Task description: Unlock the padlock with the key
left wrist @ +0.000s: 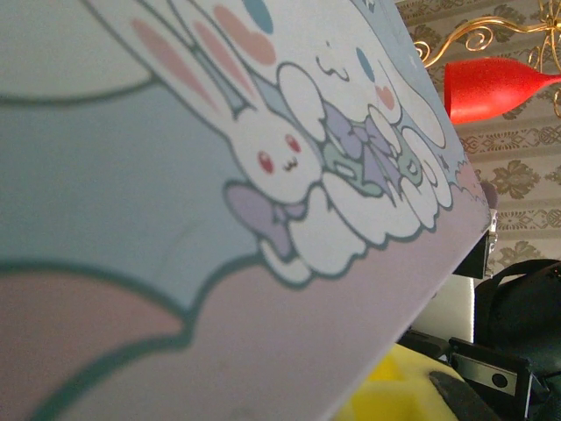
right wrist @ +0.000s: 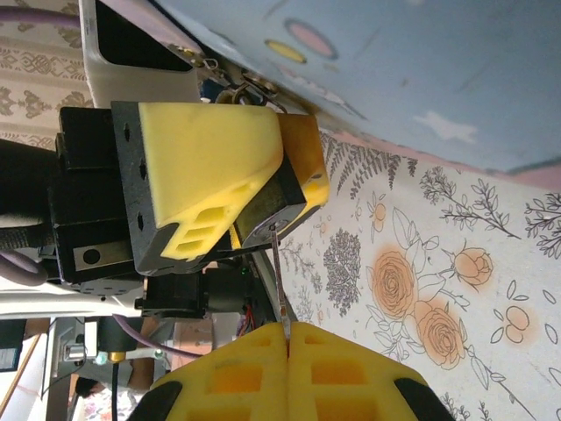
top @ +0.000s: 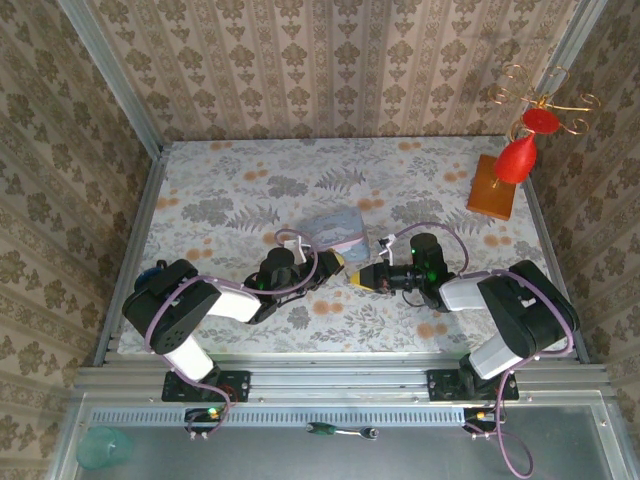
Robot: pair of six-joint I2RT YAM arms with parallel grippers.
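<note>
Just at the near edge of the cartoon tin (top: 335,228), the left gripper (top: 335,262) and the right gripper (right wrist: 287,344) met tip to tip above the floral worktop (top: 230,190).

1. Left gripper: its yellow fingers (right wrist: 210,167) were clamped on the padlock (right wrist: 270,215). The lock body sat between the two pads, directly below the tin's edge in the right wrist view. Its silvery face pointed away from the tin, and its shackle end lay against the tin's rim.
2. Right gripper: its yellow fingers (right wrist: 228,379) were pressed together on the key (right wrist: 279,281). The thin blade stood out from between them toward the tin. Its tip touched the silvery face of the padlock. Whether the tip had entered the keyway could not be told.
3. Tin: in the left wrist view its printed lid lay very close to the lens.

A wooden stand (top: 492,188) carrying red glass ornaments stood well to the right of the tin, toward the far corner. A green-handled tool (top: 322,430) lay well nearer than the tin, on the metal ledge (top: 400,425) below the arm bases.
</note>
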